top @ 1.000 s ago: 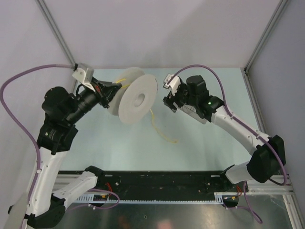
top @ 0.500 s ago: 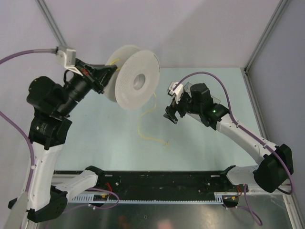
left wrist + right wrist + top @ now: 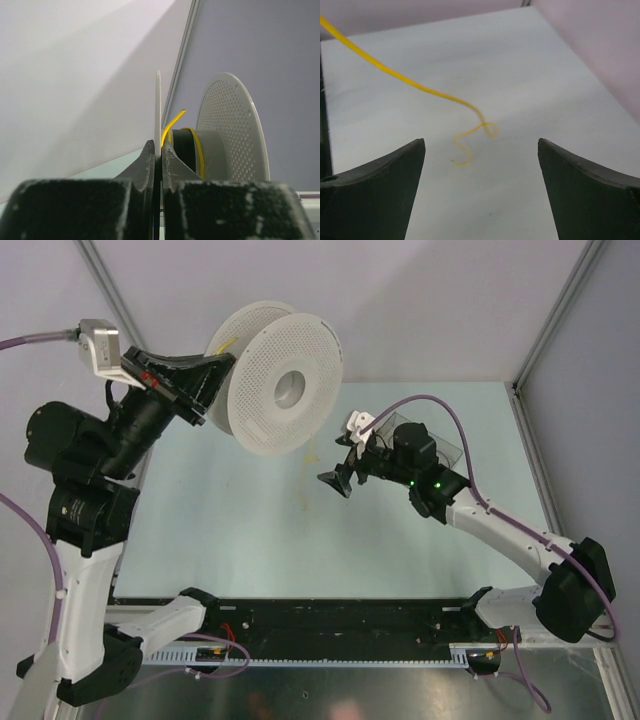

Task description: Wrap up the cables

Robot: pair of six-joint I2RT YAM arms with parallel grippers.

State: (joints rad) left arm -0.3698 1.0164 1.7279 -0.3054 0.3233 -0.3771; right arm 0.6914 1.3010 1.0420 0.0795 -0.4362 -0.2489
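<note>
- Left jaws clamped on the left flange of the white spool (image 3: 300,345), held aloft.
- Yellow cable (image 3: 420,87) tail curls on the counter (image 3: 230,530).
- Right jaws wide apart, gripping nothing.

the yellow cable (image 3: 420,89) runs off the right wrist view's upper left edge, its far end unseen.

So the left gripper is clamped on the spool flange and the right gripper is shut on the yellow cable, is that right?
Not quite: the right gripper is open, holding nothing; the right wrist view shows the yellow cable trailing onto the table beyond its spread fingers. The left gripper is clamped on the spool flange.
</note>
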